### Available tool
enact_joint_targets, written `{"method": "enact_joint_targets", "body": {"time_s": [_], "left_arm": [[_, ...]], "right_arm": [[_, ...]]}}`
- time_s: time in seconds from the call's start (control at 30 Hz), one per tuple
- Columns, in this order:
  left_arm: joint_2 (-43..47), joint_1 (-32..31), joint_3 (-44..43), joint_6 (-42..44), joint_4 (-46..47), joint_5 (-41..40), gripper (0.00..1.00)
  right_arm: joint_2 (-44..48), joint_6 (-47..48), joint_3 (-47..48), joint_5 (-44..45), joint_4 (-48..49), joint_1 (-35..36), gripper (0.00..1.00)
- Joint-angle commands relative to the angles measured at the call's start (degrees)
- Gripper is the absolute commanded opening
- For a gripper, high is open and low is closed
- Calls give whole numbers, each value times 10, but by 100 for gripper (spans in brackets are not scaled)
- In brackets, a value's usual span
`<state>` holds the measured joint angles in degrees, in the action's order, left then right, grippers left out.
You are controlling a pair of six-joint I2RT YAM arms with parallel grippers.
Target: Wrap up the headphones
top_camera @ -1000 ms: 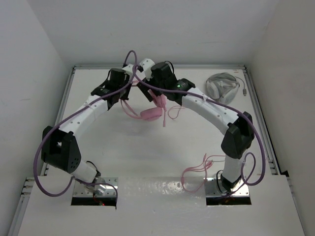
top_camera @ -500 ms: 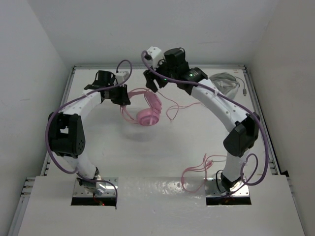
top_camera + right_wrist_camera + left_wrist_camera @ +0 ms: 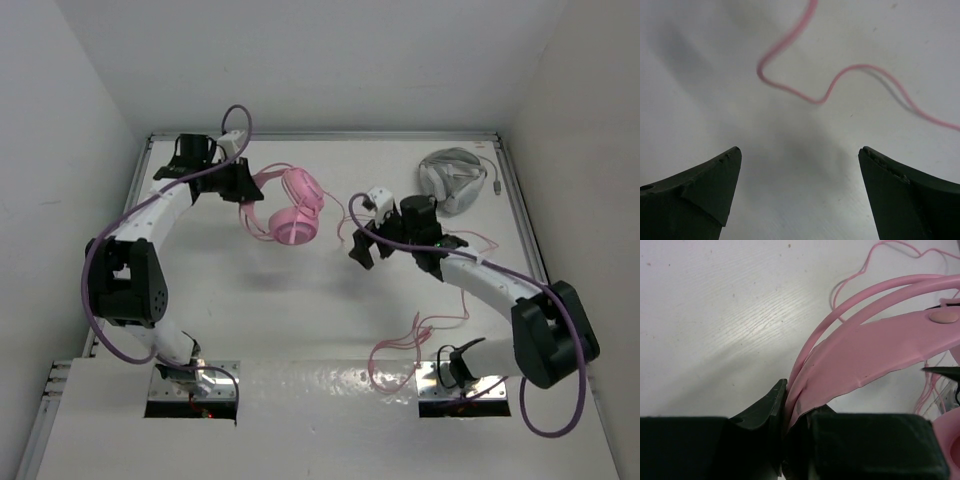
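The pink headphones (image 3: 292,208) hang at the back left of the table, earcups together, held by the headband (image 3: 875,345). My left gripper (image 3: 243,186) is shut on that pink headband, which shows pinched between its fingers in the left wrist view. The thin pink cable (image 3: 345,215) trails right from the earcups, across the table (image 3: 840,82), and down to a loose tangle (image 3: 405,345) near the right arm's base. My right gripper (image 3: 361,247) is open and empty, above the table in the middle, close to the cable.
Grey-white headphones (image 3: 452,178) with a grey cable lie at the back right corner. White walls close the table on three sides. Purple arm cables loop beside both arms.
My left gripper held the pink headphones nearly still. My right gripper swung down from the back toward the table's middle and still stands open.
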<state>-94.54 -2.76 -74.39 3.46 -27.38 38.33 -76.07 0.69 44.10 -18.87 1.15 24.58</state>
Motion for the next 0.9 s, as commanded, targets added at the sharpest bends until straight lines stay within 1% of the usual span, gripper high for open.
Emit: {"method": "enact_joint_targets", "body": {"time_s": [0.0,0.03,0.1,0.13,0.17,0.2,0.3,0.33,0.4,0.43,0.53,0.6,0.63,0.67,0.77,0.87], "left_arm": [[48,5,-45,-29,17,62,0],[48,6,-49,-29,12,63,0],[51,6,-55,-29,8,68,0],[52,7,-55,-29,7,70,0],[52,7,-56,-29,6,70,0],[53,7,-56,-29,6,70,0],[56,7,-59,-29,1,74,0],[59,7,-59,-32,1,78,0],[66,7,-63,-48,0,85,0],[69,7,-66,-50,-2,88,0],[73,7,-84,-61,-9,110,0],[74,7,-98,-69,-10,126,0],[74,7,-104,-77,-11,129,0],[74,7,-113,-82,-12,133,0],[64,7,-137,-103,-24,153,0],[48,7,-194,-124,-45,190,0]], "right_arm": [[-18,32,-73,-54,205,7,98],[-41,37,-79,-59,247,9,98],[-69,25,-77,-56,285,10,99],[-102,10,-72,-57,319,10,99],[-120,3,-57,-63,334,10,99],[-155,-3,-38,-89,352,10,99],[-202,-58,-19,-111,409,10,99],[-230,-94,-13,-106,470,10,99],[-259,-131,-2,-91,544,10,99],[-288,-140,25,-93,552,10,99],[-325,-167,90,-102,540,13,97],[-353,-169,113,-84,523,21,95],[-361,-163,137,-59,508,23,94],[-377,-157,153,-50,464,28,94],[-413,-149,210,-39,398,28,94],[-438,-151,251,-39,363,35,94]]}}
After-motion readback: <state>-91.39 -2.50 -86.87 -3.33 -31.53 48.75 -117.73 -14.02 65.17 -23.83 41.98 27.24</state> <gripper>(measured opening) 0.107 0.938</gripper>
